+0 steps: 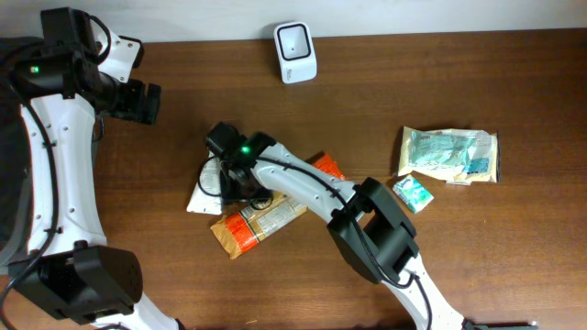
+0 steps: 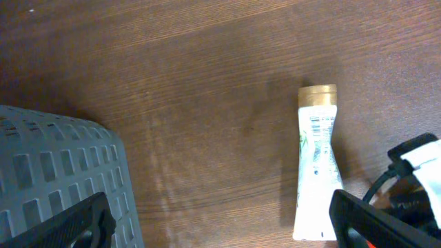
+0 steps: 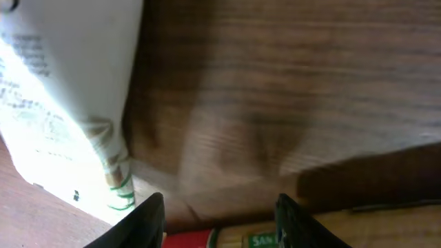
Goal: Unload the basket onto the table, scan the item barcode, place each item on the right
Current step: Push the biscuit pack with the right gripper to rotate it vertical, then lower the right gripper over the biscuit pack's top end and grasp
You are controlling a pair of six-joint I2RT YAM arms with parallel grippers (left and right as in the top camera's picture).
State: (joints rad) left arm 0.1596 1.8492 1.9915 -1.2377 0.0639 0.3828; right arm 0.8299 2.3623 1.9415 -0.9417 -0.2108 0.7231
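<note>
A white barcode scanner [image 1: 295, 51] stands at the table's far edge. Mid-table lie a white tube [image 1: 204, 191] with a gold cap [image 2: 318, 95] and an orange and tan packet [image 1: 264, 216]. My right gripper [image 1: 237, 181] hangs low over these two. In the right wrist view its jaws [image 3: 219, 207] stand apart over bare wood, the tube [image 3: 65, 103] to their left and the packet [image 3: 289, 238] just below the fingertips; nothing is held. My left gripper [image 1: 143, 101] is up at the far left, wide open [image 2: 220, 215] and empty. A barcode shows on the tube [image 2: 315, 165] in its view.
A pale green pouch [image 1: 449, 154] and a small green sachet [image 1: 413, 193] lie at the right. A grey slotted basket [image 2: 58, 172] sits under the left gripper's left finger. The right arm [image 1: 367, 220] stretches across the table from the near right.
</note>
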